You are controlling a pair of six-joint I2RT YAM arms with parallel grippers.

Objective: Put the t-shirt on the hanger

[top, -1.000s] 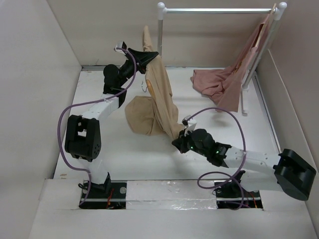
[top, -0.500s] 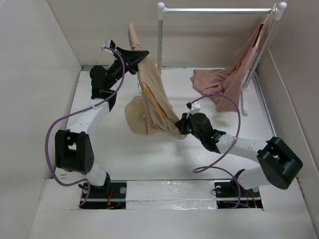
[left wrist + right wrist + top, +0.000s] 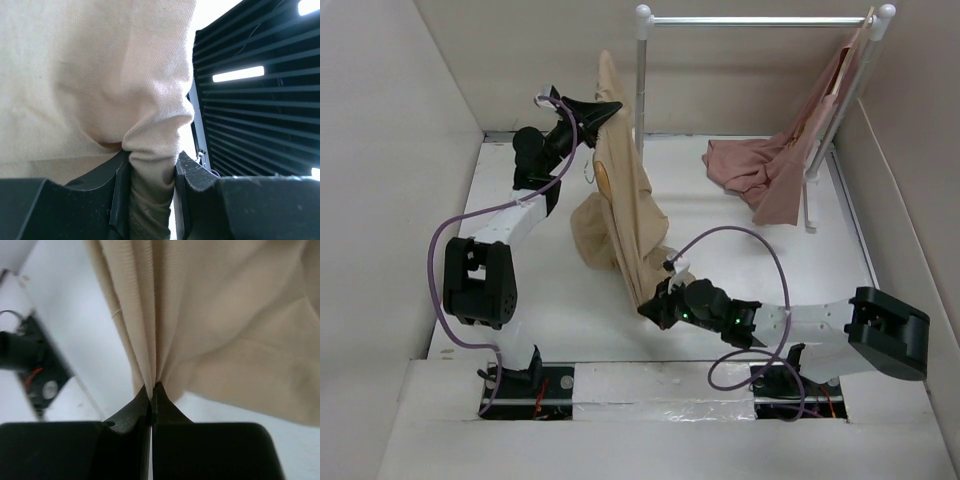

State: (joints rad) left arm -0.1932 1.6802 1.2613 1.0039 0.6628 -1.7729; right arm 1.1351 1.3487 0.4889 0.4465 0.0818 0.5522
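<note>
The tan t-shirt (image 3: 625, 215) hangs stretched between my two grippers, lifted off the table at the back. My left gripper (image 3: 608, 108) is raised near the back wall, shut on a thick bunch of the t-shirt (image 3: 100, 75) near its top; the left gripper (image 3: 151, 162) has cloth filling its gap. My right gripper (image 3: 654, 305) is low near the table's front, and the right gripper (image 3: 152, 388) pinches a thin fold of the t-shirt (image 3: 225, 315) at its lower edge. Of the hanger (image 3: 604, 178) only a patch of light wood and a small hook show at the shirt's left side.
A silver rail (image 3: 760, 20) on white posts stands along the back right. A dusty-pink garment (image 3: 750, 170) hangs from its right post and pools on the table. Beige walls close in the left, back and right sides.
My right gripper has pulled the shirt's lower edge toward the front and left, drawing the cloth longer. The left gripper swung left, then back right, still holding the top.
</note>
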